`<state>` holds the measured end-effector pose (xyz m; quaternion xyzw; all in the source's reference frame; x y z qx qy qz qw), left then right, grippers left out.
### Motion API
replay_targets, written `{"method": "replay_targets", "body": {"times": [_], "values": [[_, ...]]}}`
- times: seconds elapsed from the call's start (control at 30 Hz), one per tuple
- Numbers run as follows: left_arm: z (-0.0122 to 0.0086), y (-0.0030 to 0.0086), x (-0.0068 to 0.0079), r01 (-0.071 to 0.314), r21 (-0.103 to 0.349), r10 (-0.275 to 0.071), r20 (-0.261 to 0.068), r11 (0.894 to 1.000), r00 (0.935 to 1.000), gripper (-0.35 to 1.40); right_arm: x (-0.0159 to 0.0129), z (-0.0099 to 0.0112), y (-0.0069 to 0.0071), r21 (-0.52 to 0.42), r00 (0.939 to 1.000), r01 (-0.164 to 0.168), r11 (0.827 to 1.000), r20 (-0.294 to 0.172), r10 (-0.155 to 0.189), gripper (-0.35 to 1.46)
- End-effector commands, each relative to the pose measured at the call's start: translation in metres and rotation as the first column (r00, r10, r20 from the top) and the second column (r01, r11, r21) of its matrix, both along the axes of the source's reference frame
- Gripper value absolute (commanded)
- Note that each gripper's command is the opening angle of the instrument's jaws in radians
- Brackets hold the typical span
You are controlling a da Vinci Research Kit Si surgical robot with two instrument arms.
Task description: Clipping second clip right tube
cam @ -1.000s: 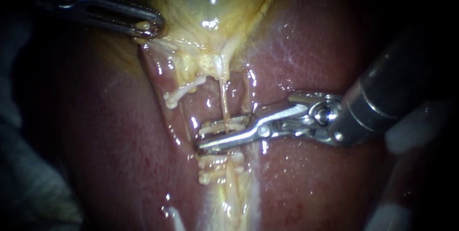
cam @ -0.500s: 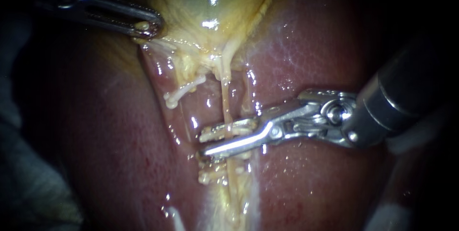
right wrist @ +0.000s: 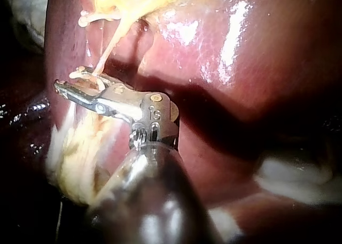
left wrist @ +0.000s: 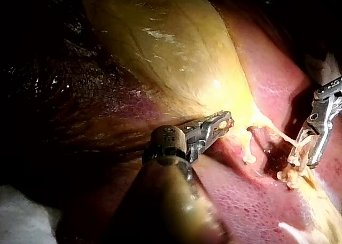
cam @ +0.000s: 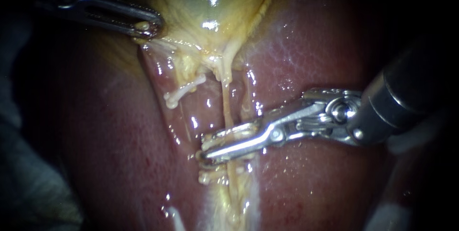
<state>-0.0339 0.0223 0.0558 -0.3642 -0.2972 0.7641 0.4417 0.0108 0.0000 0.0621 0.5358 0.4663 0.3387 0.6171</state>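
Note:
The yellow gallbladder tapers down into a thin pale right tube that runs over the red liver. My right instrument comes in from the right and lies across this tube, its jaws still partly open with a cream clip between them around it. Another cream clip sits on the tube just below the jaws. A short pale stub lies left of the tube. My left instrument is shut on the gallbladder's lower edge at the upper left. The left wrist view shows the same grip on the gallbladder.
Pale cloth-like material lies at the right edge and grey cloth at the lower left. The right instrument's thick dark shaft fills the right side. Liver rises beside the right instrument's jaws.
My right instrument has slid back to the right and a little down the tube, and its jaws have drawn closer together around the clip. The left instrument has held still.

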Motion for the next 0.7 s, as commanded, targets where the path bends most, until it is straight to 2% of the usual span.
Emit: {"method": "replay_targets", "body": {"times": [0.03,0.27,0.33,0.7], "values": [[0.0000,0.0000,0.0000,0.000,0.000,0.000,0.000,1.000,1.0000,-0.35,0.0000,0.0000,0.0000,0.000,1.0000,0.001,1.000,0.000,-0.001,0.06],[0.0000,0.0000,0.0000,0.000,0.000,0.000,0.000,1.000,1.0000,-0.35,-0.0001,0.0000,0.0000,0.000,1.0000,0.002,1.000,-0.001,-0.002,-0.21],[0.0000,0.0000,0.0000,0.000,0.000,0.000,0.000,1.000,1.0000,-0.35,-0.0002,0.0000,-0.0001,0.000,1.0000,0.005,1.000,-0.003,-0.005,-0.35],[0.0000,0.0000,0.0000,0.000,0.000,0.000,0.000,1.000,1.0000,-0.35,-0.0007,0.0004,0.0002,-0.001,0.9998,0.015,1.000,-0.009,-0.015,-0.35]]}}
